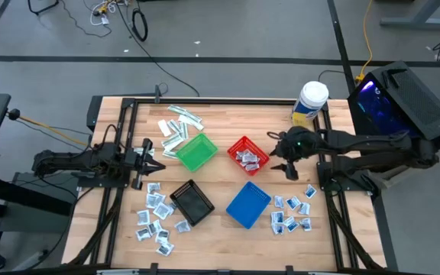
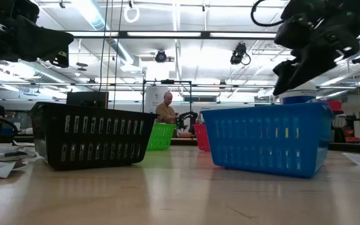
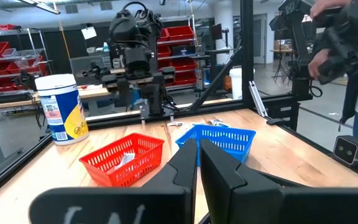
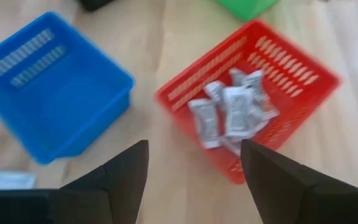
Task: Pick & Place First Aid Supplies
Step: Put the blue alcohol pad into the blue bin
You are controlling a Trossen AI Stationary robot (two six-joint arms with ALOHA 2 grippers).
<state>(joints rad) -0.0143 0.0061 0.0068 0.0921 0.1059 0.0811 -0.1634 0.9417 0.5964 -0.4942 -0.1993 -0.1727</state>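
Table [image 1: 220,229], centre of the high view: four baskets stand on it. The red basket [image 1: 247,155], right of centre, already holds several packets [image 4: 229,115]; the blue basket [image 1: 248,205] below it looks empty. More first aid supplies lie loose: a cluster at lower right [image 1: 292,212], another at lower left [image 1: 156,218], and strips at upper centre [image 1: 178,126].

Judgement: a drop into the red basket looks just completed. To do the step well, I should lift clear of the rim before swinging toward the lower-right cluster, then descend squarely on one sachet.

My right gripper [image 4: 194,165] hangs beside the red basket, fingers apart, holding nothing. My left gripper [image 1: 150,156] waits at mid-left, fingers together, empty.
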